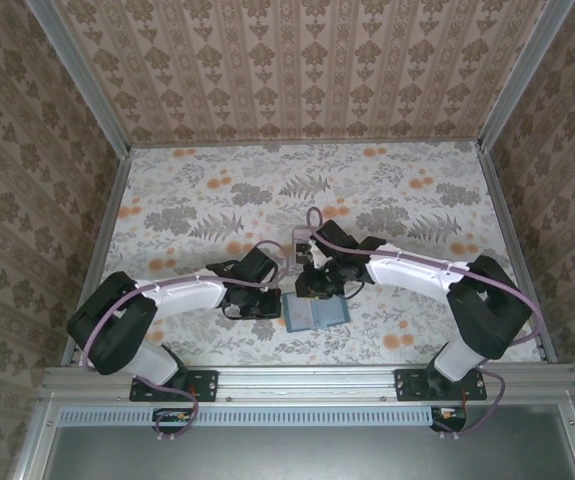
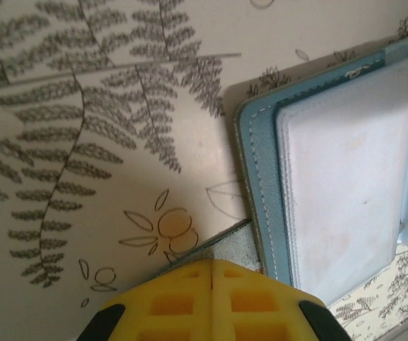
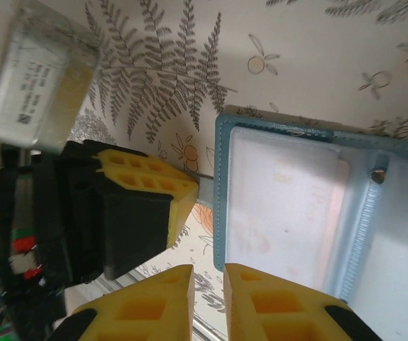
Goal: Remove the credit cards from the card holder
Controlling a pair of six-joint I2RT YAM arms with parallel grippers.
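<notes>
Top external view | left gripper (image 2: 211,264) closed, just left of open holder (image 1: 315,313) | right gripper (image 3: 208,273) slightly ajar, empty, behind it | risk: holder held only by its strap may skid

At lower centre of the top view you have a teal card holder (image 1: 315,313), its sleeves frosted pinkish-white and its edge stitched in a pale thread. It lies on a cream table cover (image 1: 217,190) printed with grey ferns and orange blossoms. The walls (image 1: 297,60) around it wear beige-and-brown damask in vertical bands, the left gripper (image 2: 212,273) and right gripper (image 3: 208,280) are yellow over black, and the arms (image 1: 182,295) are white with black joints.
</notes>
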